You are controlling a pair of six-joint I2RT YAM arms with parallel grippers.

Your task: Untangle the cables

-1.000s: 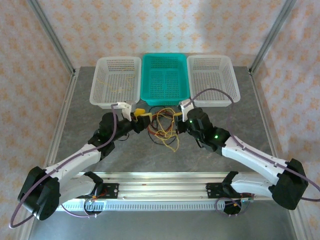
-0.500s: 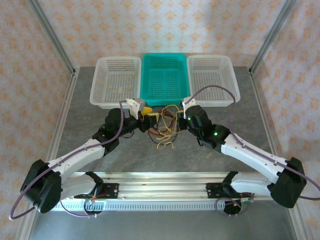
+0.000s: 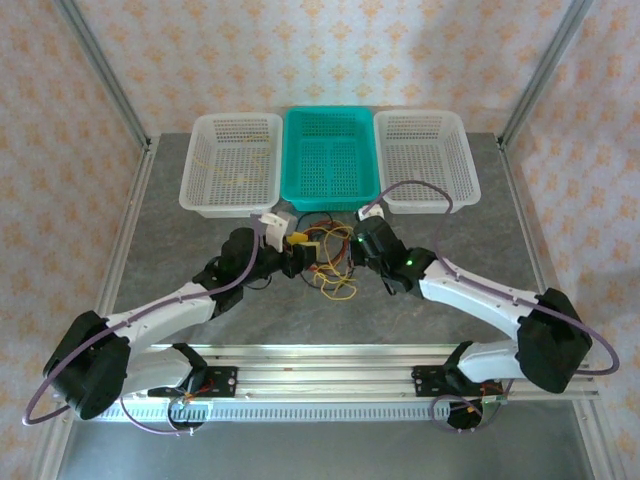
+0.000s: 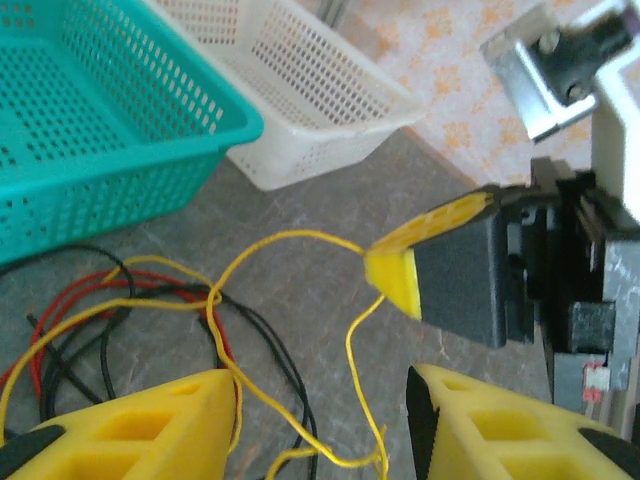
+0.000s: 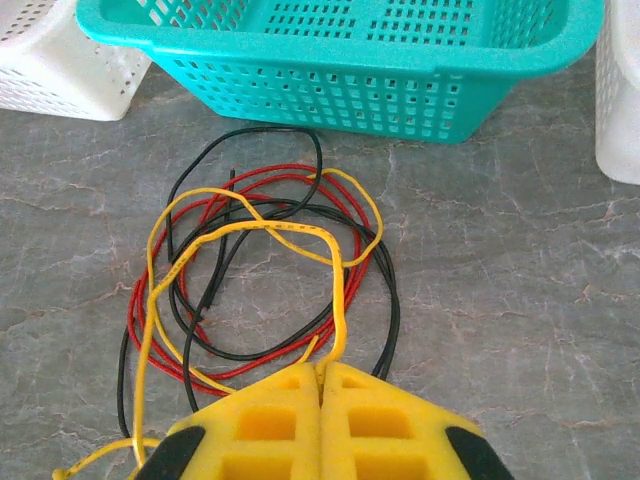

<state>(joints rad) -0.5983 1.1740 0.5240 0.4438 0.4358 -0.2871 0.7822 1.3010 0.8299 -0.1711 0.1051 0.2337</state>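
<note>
Right wrist view: right gripper (image 5: 320, 378) has its fingers pressed together on a yellow strand (image 5: 341, 295); the cables (image 5: 285, 228) lie tangled just ahead of its tips.
Left wrist view: left gripper (image 4: 320, 420) has its fingers apart, with yellow wire loose between them.
Top view: both arms reach forward and inward, wrists nearly meeting over the tangle.

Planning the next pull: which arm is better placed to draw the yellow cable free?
Right: the right gripper is shut on the yellow cable; the left gripper stands open, gripping nothing.
</note>
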